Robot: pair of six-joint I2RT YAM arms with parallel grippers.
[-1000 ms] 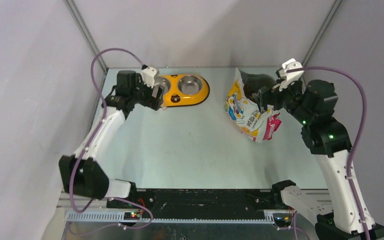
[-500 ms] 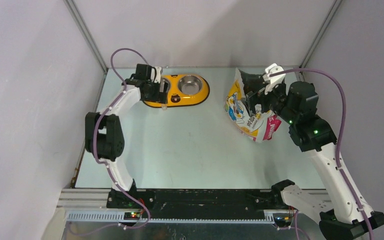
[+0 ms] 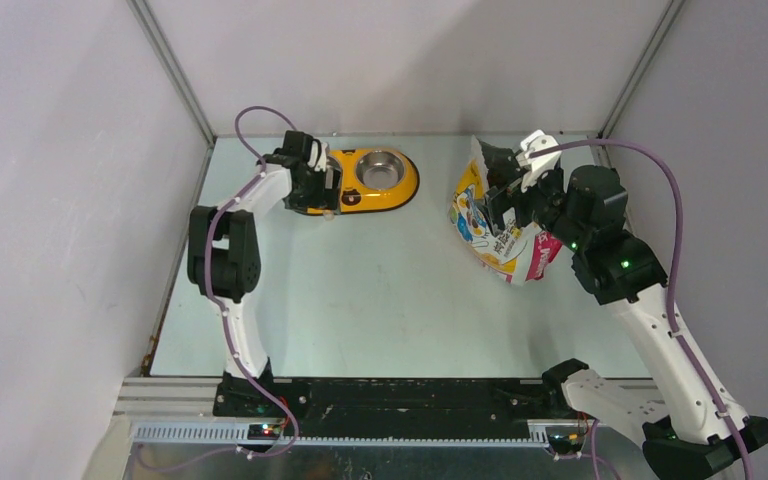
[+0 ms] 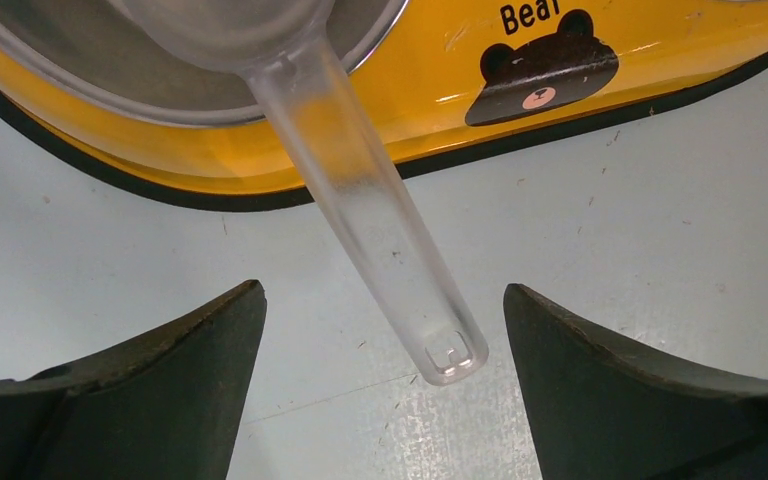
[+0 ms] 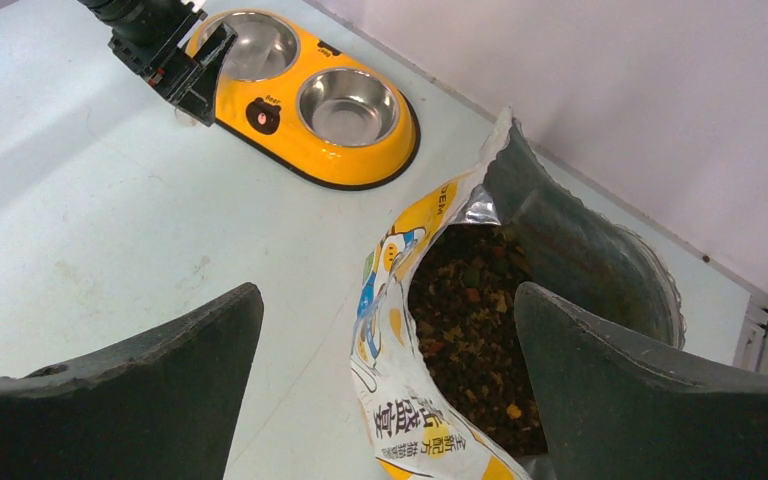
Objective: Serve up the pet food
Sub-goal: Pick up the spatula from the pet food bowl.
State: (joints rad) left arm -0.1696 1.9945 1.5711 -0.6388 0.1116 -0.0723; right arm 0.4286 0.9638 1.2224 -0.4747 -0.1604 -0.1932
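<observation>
The pet food [image 5: 470,320] is brown and reddish kibble inside an open yellow-white-pink bag [image 3: 495,235] at the right back of the table. My right gripper [image 5: 388,290] is open above the bag's mouth, with nothing between its fingers; it also shows in the top view [image 3: 505,198]. My left gripper [image 4: 382,292] is open low over the table. Its fingers stand on either side of the translucent scoop's handle [image 4: 370,210] without touching it. The scoop's cup lies in the left bowl of the yellow feeder [image 3: 400,190].
The feeder's right steel bowl [image 5: 345,105] looks empty. The left gripper [image 5: 185,65] shows at the feeder's left end. Grey walls close the table at the back and on both sides, and the bag stands close to the back right corner.
The left arm has stretched out and the left gripper has dropped to the feeder's left bowl. The right gripper has moved left over the bag's mouth.
</observation>
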